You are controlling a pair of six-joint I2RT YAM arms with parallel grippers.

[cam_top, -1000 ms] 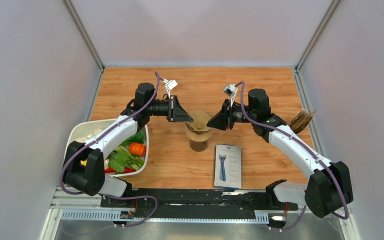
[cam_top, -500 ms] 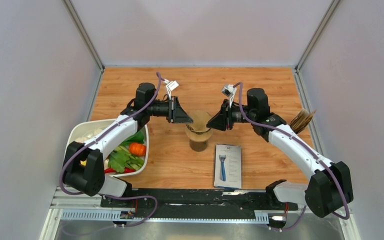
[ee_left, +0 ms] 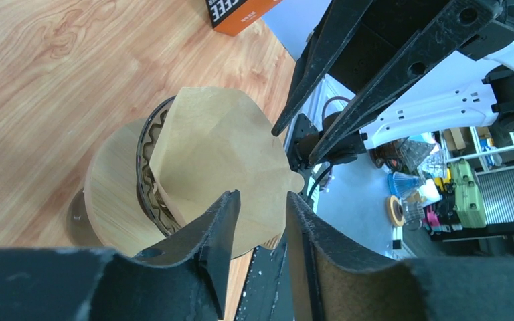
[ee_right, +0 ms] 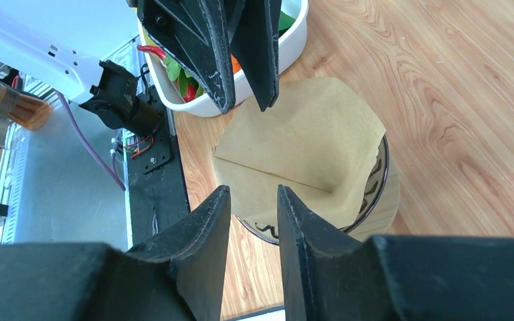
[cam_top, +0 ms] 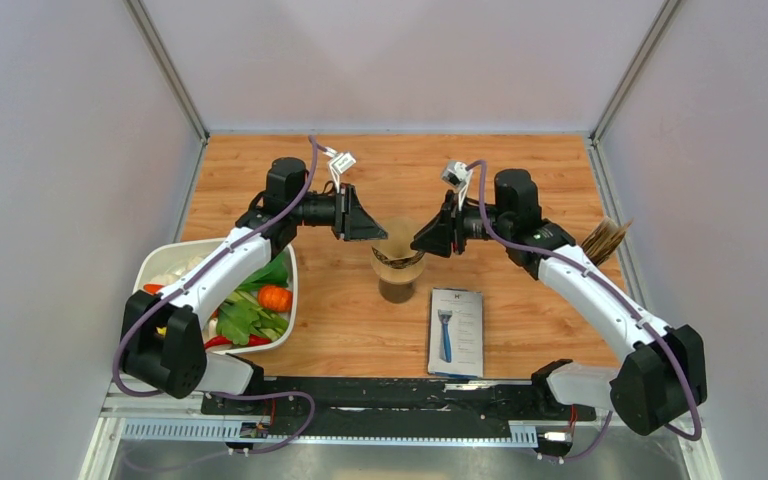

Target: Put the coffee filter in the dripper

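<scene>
The dripper stands mid-table, a brownish ribbed cone on a brown base. The light-tan coffee filter sits in its mouth, creased, with its upper edge standing above the rim. It shows in the left wrist view and the right wrist view, inside the dripper rim. My left gripper is open and empty just left of the filter. My right gripper is open and empty just right of it. Neither gripper holds the paper.
A white tub of vegetables sits at the front left under the left arm. A boxed razor lies in front of the dripper. A brown bundle stands at the right wall. An orange box lies to the right of the dripper.
Both arms have risen slightly, fingertips staying beside the filter. The filter and dripper have not moved.
</scene>
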